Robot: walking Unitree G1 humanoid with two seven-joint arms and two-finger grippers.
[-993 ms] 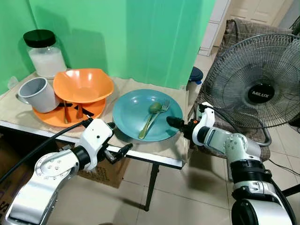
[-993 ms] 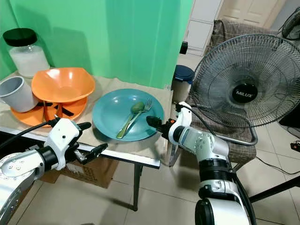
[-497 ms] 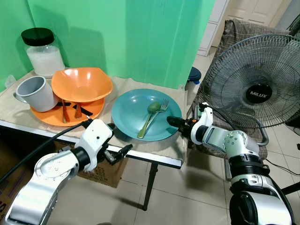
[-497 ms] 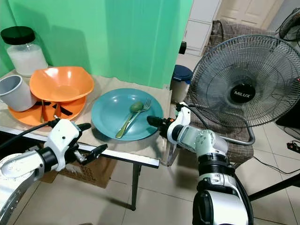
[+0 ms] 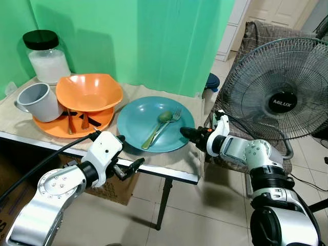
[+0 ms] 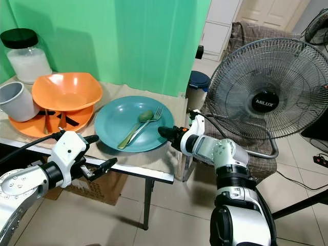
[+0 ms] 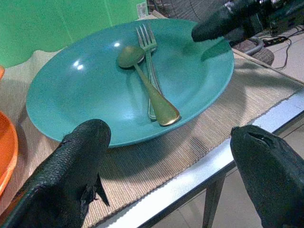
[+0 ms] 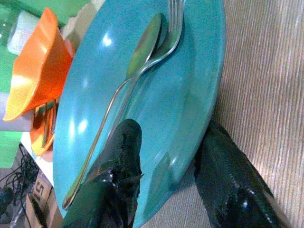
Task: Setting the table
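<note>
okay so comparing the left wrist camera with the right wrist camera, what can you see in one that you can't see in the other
Left wrist view: the table's metal front edge, floor below it, and the right pincer's fingertip over the far rim of the teal plate.

Right wrist view: the orange bowl, the orange plate under it, and the right pincer open at the teal plate's rim, one finger over the plate, one over the mat.

Both: the teal plate, the spoon and fork on it, and the woven mat.

Green backdrop (image 5: 154,41), tiled floor (image 5: 205,215), standing fan (image 5: 279,97).
</note>
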